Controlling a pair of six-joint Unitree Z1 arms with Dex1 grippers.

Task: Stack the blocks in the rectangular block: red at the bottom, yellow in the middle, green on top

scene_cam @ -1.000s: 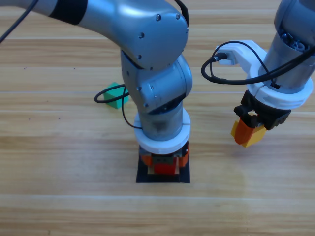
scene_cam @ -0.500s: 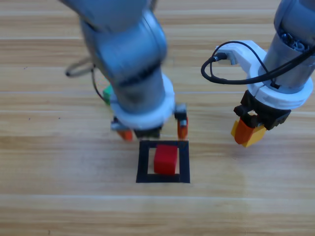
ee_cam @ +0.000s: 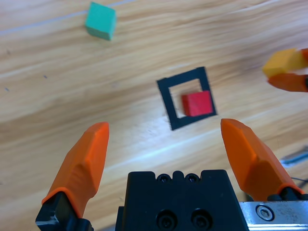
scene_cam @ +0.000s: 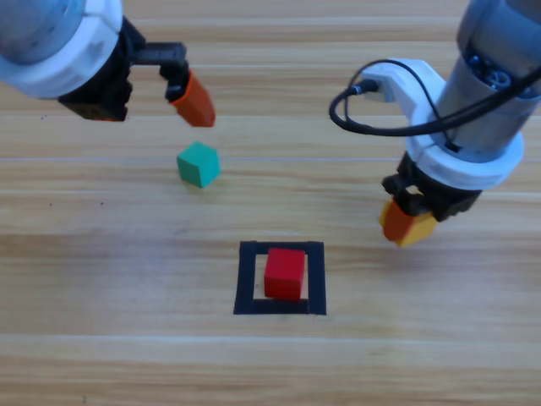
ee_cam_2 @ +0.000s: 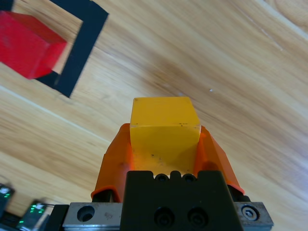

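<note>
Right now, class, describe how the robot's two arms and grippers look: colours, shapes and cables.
Both arms are smooth grey metal with rounded joints. The left gripper and right gripper each carry two tapered orange jaws on a black body with visible screws. A black cable loops beside the right wrist.

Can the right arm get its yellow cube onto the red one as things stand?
Probably yes. The right claw holds the yellow cube just beside the tape square; the red cube sits uncovered inside, and the left claw is open, off near the green cube.
</note>
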